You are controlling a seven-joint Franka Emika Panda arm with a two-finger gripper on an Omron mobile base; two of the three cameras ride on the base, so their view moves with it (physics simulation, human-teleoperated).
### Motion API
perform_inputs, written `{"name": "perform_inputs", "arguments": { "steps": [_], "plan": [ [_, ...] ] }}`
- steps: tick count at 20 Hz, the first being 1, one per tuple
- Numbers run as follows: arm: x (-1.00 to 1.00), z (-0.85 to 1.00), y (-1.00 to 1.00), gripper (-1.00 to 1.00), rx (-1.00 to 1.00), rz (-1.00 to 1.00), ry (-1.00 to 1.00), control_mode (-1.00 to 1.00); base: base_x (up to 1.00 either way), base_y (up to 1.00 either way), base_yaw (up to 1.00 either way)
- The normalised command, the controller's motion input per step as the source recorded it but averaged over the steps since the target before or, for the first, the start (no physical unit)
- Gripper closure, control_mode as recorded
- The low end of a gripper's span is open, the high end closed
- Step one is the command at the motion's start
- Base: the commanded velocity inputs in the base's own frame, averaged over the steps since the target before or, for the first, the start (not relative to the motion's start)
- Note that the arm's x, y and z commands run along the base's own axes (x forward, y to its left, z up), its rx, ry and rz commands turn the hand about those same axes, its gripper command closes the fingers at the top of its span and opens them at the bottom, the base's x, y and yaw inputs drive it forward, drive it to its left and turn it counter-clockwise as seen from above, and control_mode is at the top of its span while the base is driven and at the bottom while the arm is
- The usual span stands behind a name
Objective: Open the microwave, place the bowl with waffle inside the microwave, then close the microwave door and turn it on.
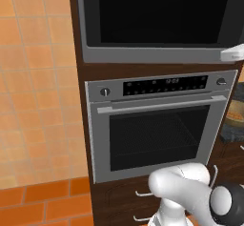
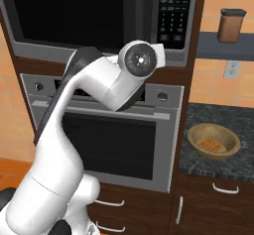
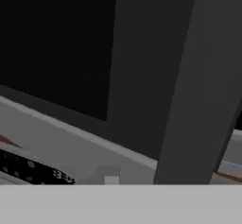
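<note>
Dark, close and blurred — that is how the long bar handle [image 3: 196,81] looks from the hand view, running up the frame right in front of the camera, with the black glass of the microwave door [image 3: 56,43] beside it and the grey lower frame slanting beneath. Only one of the finger tips is visible there, and in the right base view the wrist hides them, so I cannot tell whether the jaws are spread, pressed together or pinching the bar.

From the right base view the white arm reaches up to the microwave [image 2: 99,16], its hand held against the seam between the glass and the button panel [image 2: 174,8]. The door appears shut or barely cracked; no cavity shows. Below sits the silver oven [image 2: 114,140], untouched.

The bowl [image 2: 214,141] rests on the dark speckled counter [image 2: 198,164] to the right of the oven, well apart from the hand, with the waffle [image 2: 211,144] lying in it. A brown canister [image 2: 231,25] stands on a shelf above.

So the step in hand looks like the first one — opening the door. The next move likely calls for a sure hold on the handle and a pull that follows the door's swing, before the bowl is fetched.
</note>
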Motion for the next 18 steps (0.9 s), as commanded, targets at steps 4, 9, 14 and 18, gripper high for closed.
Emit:
{"name": "perform_inputs", "arguments": {
  "steps": [4, 9, 14, 18],
  "plan": [
    [-1.0, 0.0, 1.0, 1.0, -0.24, 0.02, 0.0, -1.0, 0.0, 0.0, 0.0],
    [-1.0, 0.0, 1.0, 1.0, -0.28, 0.0, 0.0, -1.0, 0.0, 0.0, 0.0],
    [-1.0, 0.0, 1.0, 1.0, -0.35, 0.0, 0.0, -1.0, 0.0, 0.0, 0.0],
    [-0.96, -0.03, 1.0, 1.0, -0.4, 0.0, 0.0, -1.0, 0.0, 0.0, 0.0]
  ]
}}
